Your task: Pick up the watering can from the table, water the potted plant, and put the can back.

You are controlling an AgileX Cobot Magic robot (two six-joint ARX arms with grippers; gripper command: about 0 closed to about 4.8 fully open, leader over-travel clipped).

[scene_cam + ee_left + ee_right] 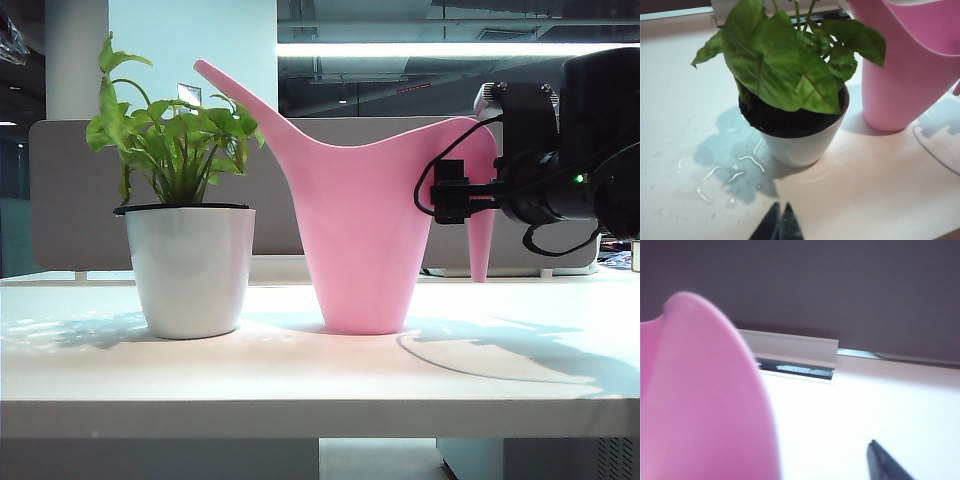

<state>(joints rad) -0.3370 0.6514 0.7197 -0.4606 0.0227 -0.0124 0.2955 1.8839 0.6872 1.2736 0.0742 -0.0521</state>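
The left gripper (780,222) hangs high over the table (880,200), its 2 dark fingertips (790,225) pressed together at a point, closed on nothing. Just ahead of those tips lie thin trails and beads of water (725,177) on the white surface. Past the water stands the potted plant (790,95), its white pot upright, dark soil showing under broad green leaves. Beyond and to one side of the pot, close but apart from it, stands the watering can (905,75).

The right gripper (887,462) shows only 1 dark finger at the edge of the right wrist view; the other is out of sight, so I cannot tell from the pictures how wide it stands. The pink handle of the can bulks large and blurred just beside that finger, apart from it. In the exterior view, the right arm (560,160) sits level with the handle's arch, the can upright on the table with its spout slanting up over the plant's leaves. Farther off runs a grey partition panel (840,285).
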